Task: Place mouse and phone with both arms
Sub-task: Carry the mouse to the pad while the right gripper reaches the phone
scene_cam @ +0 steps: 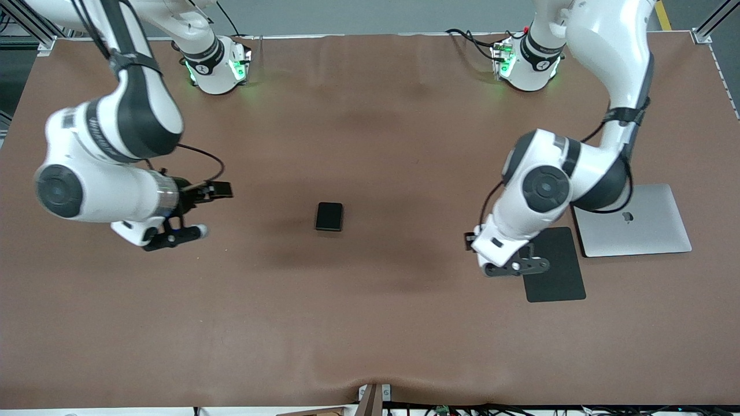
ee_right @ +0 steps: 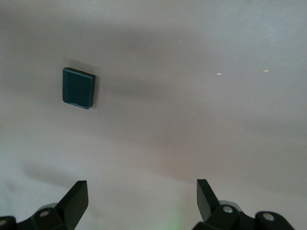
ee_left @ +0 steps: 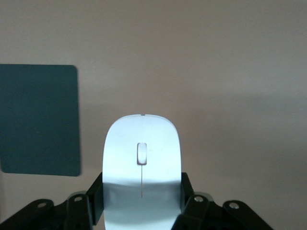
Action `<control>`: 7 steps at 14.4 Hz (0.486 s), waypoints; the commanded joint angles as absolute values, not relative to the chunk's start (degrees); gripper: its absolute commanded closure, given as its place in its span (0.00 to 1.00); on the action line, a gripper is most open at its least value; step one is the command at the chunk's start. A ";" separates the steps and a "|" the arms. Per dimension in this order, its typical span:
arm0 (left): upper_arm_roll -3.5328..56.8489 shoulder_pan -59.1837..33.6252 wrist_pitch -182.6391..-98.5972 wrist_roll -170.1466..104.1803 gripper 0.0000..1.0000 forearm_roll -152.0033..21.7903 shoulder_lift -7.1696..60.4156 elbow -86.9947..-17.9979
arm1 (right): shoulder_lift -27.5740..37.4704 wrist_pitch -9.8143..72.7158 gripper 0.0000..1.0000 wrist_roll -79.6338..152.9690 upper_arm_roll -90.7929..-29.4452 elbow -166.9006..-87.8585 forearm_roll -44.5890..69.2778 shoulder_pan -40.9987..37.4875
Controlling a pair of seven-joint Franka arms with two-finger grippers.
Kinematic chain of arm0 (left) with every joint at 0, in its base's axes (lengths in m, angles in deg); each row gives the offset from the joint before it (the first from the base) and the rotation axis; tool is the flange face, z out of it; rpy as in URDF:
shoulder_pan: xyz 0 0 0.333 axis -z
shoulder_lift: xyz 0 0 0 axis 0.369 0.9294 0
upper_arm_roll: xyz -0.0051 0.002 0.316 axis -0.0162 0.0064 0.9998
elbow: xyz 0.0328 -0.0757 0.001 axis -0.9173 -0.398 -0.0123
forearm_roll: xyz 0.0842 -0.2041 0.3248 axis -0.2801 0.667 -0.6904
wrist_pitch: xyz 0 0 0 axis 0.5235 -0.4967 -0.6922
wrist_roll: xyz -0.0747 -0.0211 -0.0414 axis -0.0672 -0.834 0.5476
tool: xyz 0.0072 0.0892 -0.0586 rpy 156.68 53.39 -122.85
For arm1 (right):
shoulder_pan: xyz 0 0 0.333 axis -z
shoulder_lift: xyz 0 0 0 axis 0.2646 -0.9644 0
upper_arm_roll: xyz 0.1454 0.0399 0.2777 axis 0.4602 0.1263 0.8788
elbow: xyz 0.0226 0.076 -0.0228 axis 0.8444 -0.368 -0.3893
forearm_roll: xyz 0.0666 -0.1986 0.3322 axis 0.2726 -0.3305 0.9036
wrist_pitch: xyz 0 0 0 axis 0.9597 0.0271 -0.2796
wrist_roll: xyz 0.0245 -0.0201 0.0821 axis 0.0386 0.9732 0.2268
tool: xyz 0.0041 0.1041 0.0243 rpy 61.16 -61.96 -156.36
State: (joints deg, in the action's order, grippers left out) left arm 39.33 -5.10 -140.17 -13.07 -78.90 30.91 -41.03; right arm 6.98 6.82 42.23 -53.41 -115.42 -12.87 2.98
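1. Presently the left gripper [ee_left: 142, 203] is clamped on the mouse [ee_left: 142, 163], its black fingers [ee_left: 96, 199] pressed against both flanks of the white shell, with the scroll wheel and thin centre line facing the wrist camera.
2. Seen from the front view, the left gripper [scene_cam: 509, 263] hangs in the air over the brown table [scene_cam: 370, 323], at the edge of the mouse pad [scene_cam: 556, 266] that faces the middle of the table; the mouse itself is hidden under the arm there.
3. In the left wrist view the mouse pad [ee_left: 39, 120] lies flat on the table, beside the held mouse and apart from it.
4. A closed silver laptop [scene_cam: 636, 222] rests just beside the mouse pad, toward the left arm's end of the table.
5. The phone [scene_cam: 329, 216] lies flat near the middle of the table, between the two arms and well apart from both grippers.
6. The right gripper [scene_cam: 193, 211] hovers above bare table toward the right arm's end, its jaws spread wide and holding nothing.
7. In the right wrist view, the right gripper's fingertips [ee_right: 76, 199] stand wide apart, and the phone [ee_right: 78, 87] shows on the table well clear of them.
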 commanded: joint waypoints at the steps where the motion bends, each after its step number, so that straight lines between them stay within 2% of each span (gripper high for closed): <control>1: 38.92 -9.33 -140.09 -19.63 0.96 -78.84 28.77 -46.03 | 5.13 6.88 0.00 46.52 -53.79 -114.40 -11.67 -0.20; 7: 38.83 -19.19 -144.91 -31.69 0.96 -78.93 33.25 -46.30 | 0.73 11.09 0.00 53.03 -53.79 -115.02 -11.58 -6.89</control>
State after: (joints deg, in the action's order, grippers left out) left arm 39.43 -17.95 -142.26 -29.73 -78.91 31.91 -45.77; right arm 2.07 9.88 50.83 -53.38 -115.48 -12.39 -5.20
